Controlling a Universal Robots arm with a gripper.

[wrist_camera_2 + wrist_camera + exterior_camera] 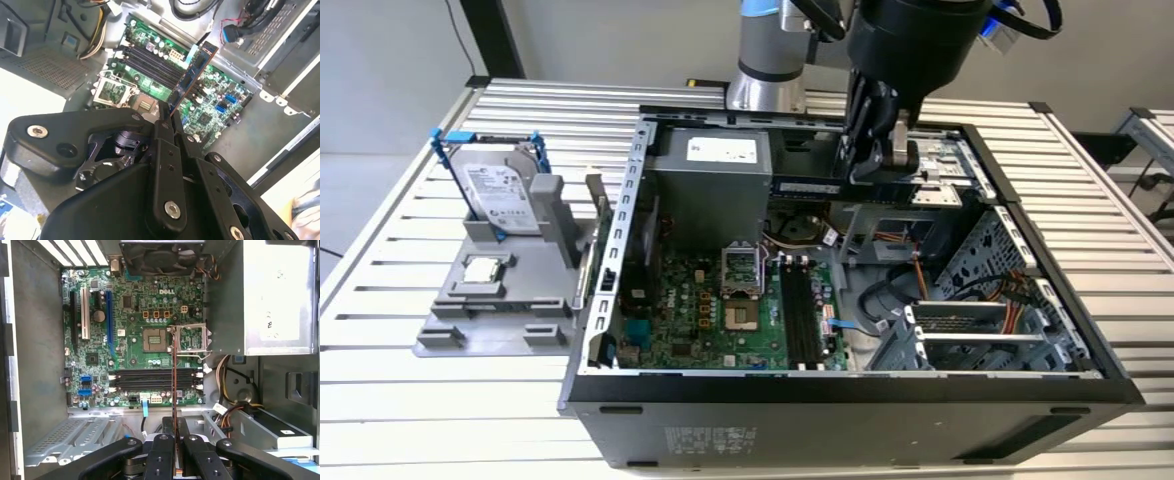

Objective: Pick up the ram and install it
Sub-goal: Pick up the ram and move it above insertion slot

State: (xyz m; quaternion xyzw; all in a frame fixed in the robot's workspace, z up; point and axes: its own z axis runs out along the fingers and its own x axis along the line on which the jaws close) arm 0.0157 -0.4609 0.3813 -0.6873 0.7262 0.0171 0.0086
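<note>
My gripper (870, 165) hangs over the open computer case, above the back part of its interior, and is shut on the ram (807, 187). In the second wrist view the ram (192, 75) is a dark stick with an orange edge, reaching out from between the fingers (164, 131) towards the motherboard. The first wrist view shows the ram (174, 385) edge-on as a thin line, crossing the black memory slots (152, 380) at a right angle and held above them. In the exterior view those slots (798, 300) lie in front of and below the gripper.
The grey power supply (714, 165) and bundles of cables (807, 235) sit close beside the gripper. A metal drive cage (987, 335) stands at the exterior view's right. Outside the case, a grey fixture holds a hard drive (500, 190) and a square processor chip (483, 268).
</note>
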